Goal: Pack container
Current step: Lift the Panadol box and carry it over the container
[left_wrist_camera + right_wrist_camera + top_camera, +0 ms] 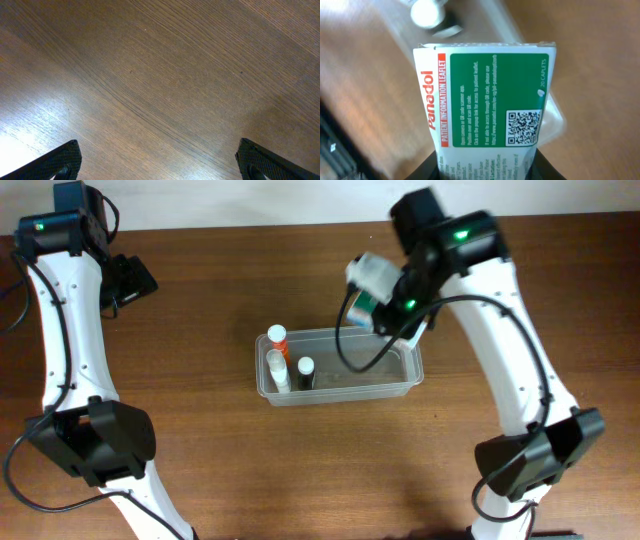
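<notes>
While the right jaws clamp one end of a white-and-green Panadol carton, the carton sits over the far rim of the container, right half, not inside; contact with the rim can't be told. Container is a clear rectangular tub on the wood counter, roughly centre of the overhead view, long side running left-right. Three small bottles stand upright in its left end: white-capped orange bottle at the far corner, white bottle in front of it, dark bottle with white cap just beside that. Rest of the tub floor is bare. The right wrist view shows the carton's printed face sharp and the tub blurred behind it. Left jaws spread wide, holding nothing, over bare counter at far left, well apart from the tub. Left arm is along the left edge.
</notes>
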